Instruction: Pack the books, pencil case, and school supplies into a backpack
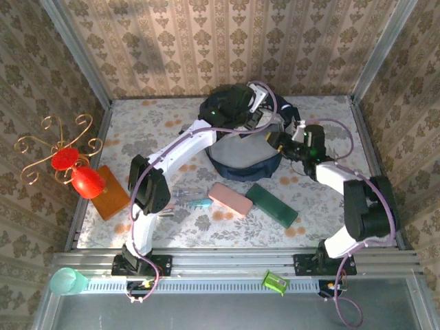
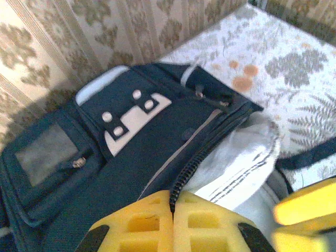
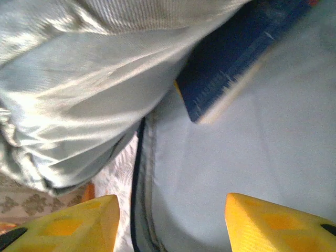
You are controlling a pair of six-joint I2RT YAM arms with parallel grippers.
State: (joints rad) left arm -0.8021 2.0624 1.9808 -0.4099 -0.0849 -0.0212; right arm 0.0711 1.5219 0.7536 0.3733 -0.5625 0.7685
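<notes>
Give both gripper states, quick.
Left gripper: closed, pinching the backpack at its zip edge.
Right gripper: open, holding nothing; the navy book lies beyond its fingers.

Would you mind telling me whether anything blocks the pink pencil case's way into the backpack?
Yes: the open right hand sits in the mouth of the backpack; nothing lies between the pencil case and the backpack.

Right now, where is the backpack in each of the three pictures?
Top external: backpack upper centre.
Left wrist: its navy pocketed front, left and centre.
Right wrist: its pale inside, navy book lying there.
Shared landmark: the pale grey lining.
</notes>
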